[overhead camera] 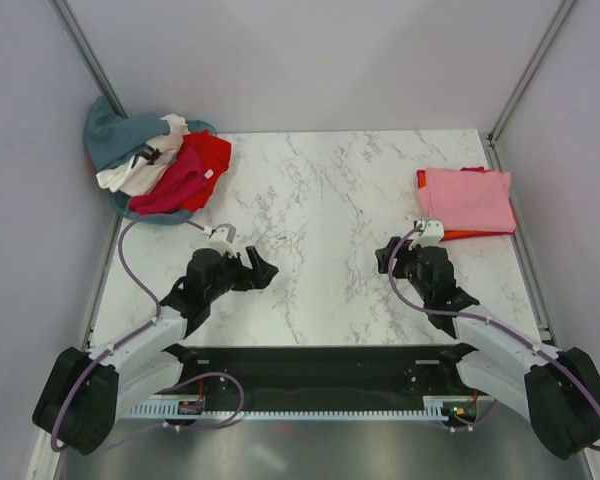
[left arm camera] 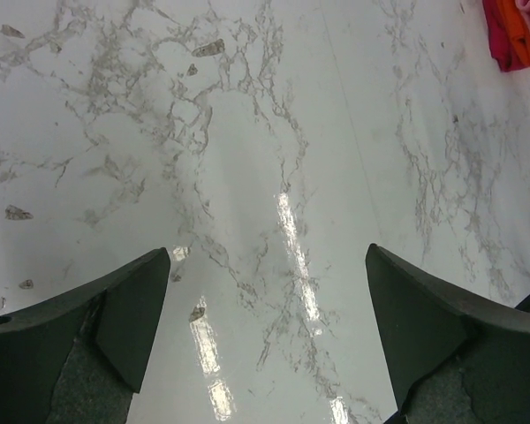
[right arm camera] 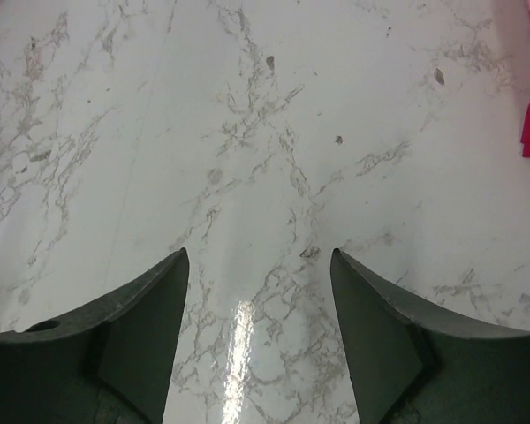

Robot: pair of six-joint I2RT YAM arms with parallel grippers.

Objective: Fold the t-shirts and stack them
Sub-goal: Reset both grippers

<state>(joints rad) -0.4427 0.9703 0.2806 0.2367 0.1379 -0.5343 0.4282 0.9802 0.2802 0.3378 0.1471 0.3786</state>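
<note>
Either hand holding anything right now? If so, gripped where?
Nothing held. Left hand and right hand are both open over the table; the shirt pile and folded stack lie apart from them.

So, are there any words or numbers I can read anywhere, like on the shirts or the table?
No text can be read in any view.
Small white patch, maybe a tag, on the red t-shirt: too small to read.
Folded pink t-shirt: plain, no print showing.
Marble table: only grey veins, no writing.
</note>
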